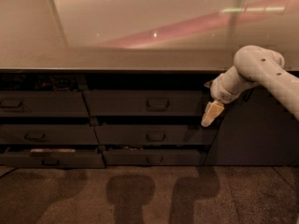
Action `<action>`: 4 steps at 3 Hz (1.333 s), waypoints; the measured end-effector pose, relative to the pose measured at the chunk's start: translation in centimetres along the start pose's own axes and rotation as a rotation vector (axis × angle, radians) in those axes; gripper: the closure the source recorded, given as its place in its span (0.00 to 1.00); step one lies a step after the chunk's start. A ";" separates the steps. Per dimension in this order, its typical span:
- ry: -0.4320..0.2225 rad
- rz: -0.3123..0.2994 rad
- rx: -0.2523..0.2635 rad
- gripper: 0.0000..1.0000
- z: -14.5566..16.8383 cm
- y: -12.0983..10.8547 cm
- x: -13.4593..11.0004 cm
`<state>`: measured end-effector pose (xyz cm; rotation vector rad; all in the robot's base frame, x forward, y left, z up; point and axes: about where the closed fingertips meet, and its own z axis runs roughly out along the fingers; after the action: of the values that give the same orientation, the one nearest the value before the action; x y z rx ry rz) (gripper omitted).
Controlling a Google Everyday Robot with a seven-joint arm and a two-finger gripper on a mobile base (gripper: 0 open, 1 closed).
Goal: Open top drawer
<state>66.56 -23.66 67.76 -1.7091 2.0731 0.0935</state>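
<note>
**Gripper at the right end of the top drawer front**

We see the wide dark grey top drawer front just under the front edge of the pale, glossy countertop, in the right-hand column of the drawer bank. A dark gap runs between the two. Its small rounded loop handle sits at the middle of the front, and nothing touches it.

The pale tan two-finger gripper hangs tip-down at the right end of this front, by its lower right corner. We cannot tell whether it touches the drawer, but it is released, not clenched. The white, rounded robot arm reaches in from the right edge of the view, its elbow level with the countertop's front edge.

Below the top drawer lie a shallower dark middle drawer front and a dark bottom drawer front, each with its own loop handle. The left column holds three more dark fronts, the uppermost beside the top drawer. A plain dark cabinet panel closes the right end. Rounded shadows fall on the brown speckled floor.
</note>
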 end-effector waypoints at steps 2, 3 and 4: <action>0.010 0.031 -0.032 0.00 1.1 0.1 0.7; 0.010 0.031 -0.032 0.19 1.1 0.1 0.7; 0.010 0.031 -0.032 0.42 1.1 0.1 0.7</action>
<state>66.69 -23.90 66.48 -1.6996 2.1169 0.1288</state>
